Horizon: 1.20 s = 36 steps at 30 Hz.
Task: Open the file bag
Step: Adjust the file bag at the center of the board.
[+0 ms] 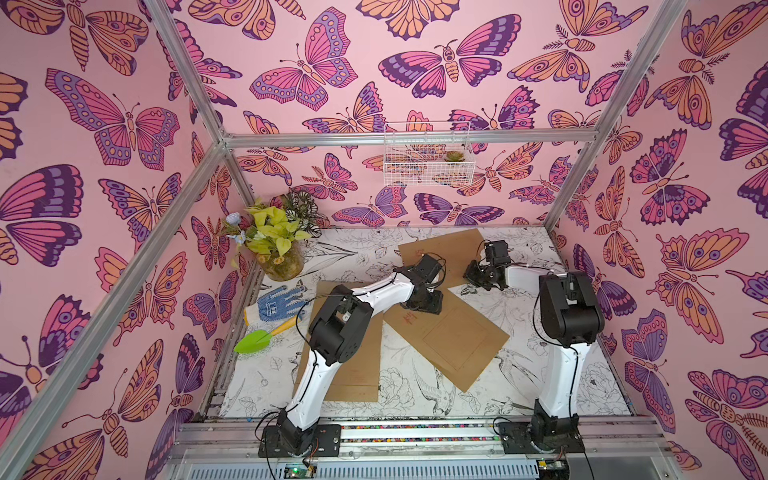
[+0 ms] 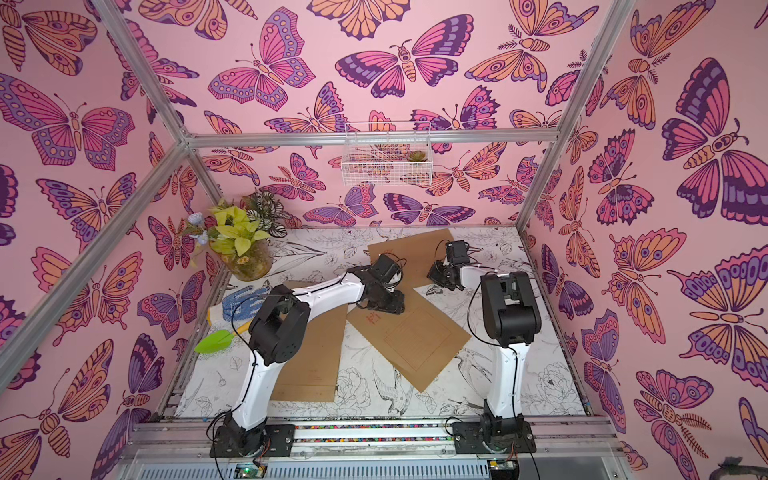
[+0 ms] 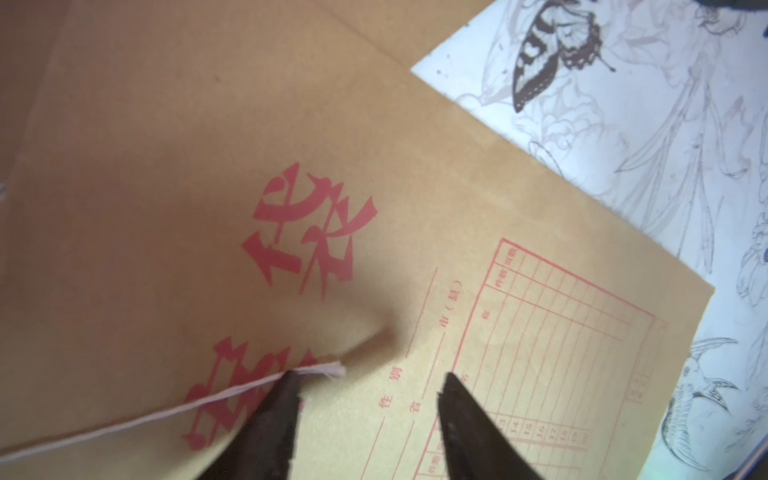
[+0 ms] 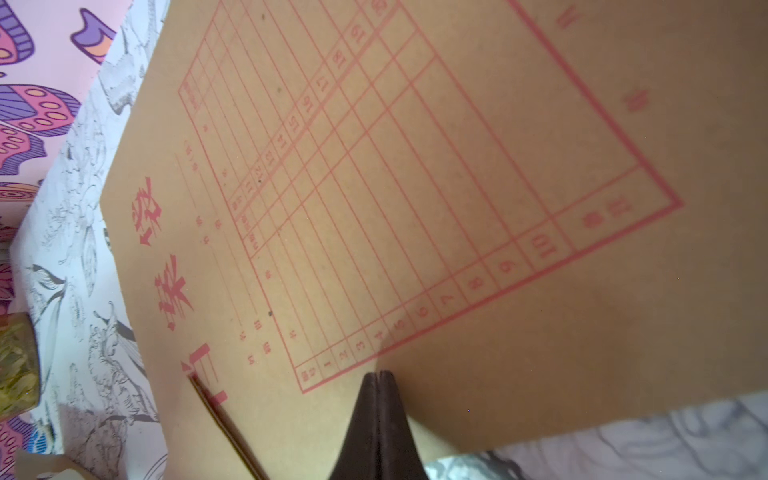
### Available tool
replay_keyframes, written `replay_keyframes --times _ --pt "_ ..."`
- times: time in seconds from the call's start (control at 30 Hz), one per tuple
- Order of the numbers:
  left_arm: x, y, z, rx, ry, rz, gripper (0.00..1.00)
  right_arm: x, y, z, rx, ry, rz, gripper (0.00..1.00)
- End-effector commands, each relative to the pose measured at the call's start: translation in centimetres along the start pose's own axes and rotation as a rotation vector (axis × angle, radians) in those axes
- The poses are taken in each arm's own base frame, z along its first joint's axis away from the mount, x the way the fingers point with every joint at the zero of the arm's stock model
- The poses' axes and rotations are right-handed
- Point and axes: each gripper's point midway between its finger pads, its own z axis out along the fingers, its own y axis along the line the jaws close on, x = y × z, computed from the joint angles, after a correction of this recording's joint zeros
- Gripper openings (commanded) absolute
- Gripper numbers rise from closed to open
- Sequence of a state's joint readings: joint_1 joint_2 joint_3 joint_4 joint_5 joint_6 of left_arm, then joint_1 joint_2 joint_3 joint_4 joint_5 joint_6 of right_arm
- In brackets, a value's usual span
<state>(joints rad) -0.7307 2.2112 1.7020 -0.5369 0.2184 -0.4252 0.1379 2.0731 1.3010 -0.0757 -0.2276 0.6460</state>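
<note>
A brown file bag [image 1: 453, 336] with red print lies slanted at the table's middle in both top views [image 2: 415, 340]. My left gripper [image 1: 422, 305] hovers over its far end. In the left wrist view the jaws of the left gripper [image 3: 370, 376] stand open above the file bag [image 3: 540, 332]. The loose end of a white string [image 3: 232, 395] lies beside one fingertip [image 3: 286, 386], and nothing sits between the jaws. My right gripper [image 1: 478, 278] is low over the near corner of a second file bag [image 1: 444, 249] at the back. The right wrist view shows the right gripper [image 4: 379, 374] shut and empty above that bag's red grid [image 4: 415, 187].
A third file bag [image 1: 353, 374] lies under the left arm. At the back left stand a glass vase of plants [image 1: 282, 257], a blue glove [image 1: 276, 305] and a green trowel [image 1: 257, 338]. A white wire basket [image 1: 428, 166] hangs on the back wall.
</note>
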Motion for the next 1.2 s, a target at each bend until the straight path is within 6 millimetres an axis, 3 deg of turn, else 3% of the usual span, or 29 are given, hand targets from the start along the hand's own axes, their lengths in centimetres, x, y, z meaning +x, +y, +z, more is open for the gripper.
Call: replay_keyframes --times 0.0,0.13,0.33,0.47,0.77,0.97,1.17 --pt "-0.6 -1.3 -3.6 0.030 -0.036 0.029 0.68 1.3 -2.0 -2.1 0.107 0.016 -0.022 0.03" --pt "0.0 -1.2 -5.1 0.025 -0.051 0.020 0.70 1.9 -0.9 -5.5 0.046 -0.025 -0.052 0.23" --pt "3.5 -0.8 -5.0 0.028 -0.014 -0.026 0.62 6.7 -0.4 -8.4 -0.085 0.056 -0.031 0.41" --pt "5.5 -0.7 -4.5 0.018 0.012 -0.046 0.60 8.3 -0.9 -8.4 -0.097 0.113 -0.019 0.49" --pt "8.2 0.7 -3.4 -0.014 0.058 -0.092 0.57 8.3 -3.0 -7.3 -0.071 0.147 0.021 0.62" --pt "9.0 1.6 -2.5 -0.036 0.081 -0.105 0.55 9.0 -4.0 -6.9 -0.063 0.204 0.053 0.63" --pt "8.8 3.2 -1.4 -0.042 0.107 -0.142 0.54 10.5 -5.1 -7.8 -0.070 0.256 0.098 0.63"
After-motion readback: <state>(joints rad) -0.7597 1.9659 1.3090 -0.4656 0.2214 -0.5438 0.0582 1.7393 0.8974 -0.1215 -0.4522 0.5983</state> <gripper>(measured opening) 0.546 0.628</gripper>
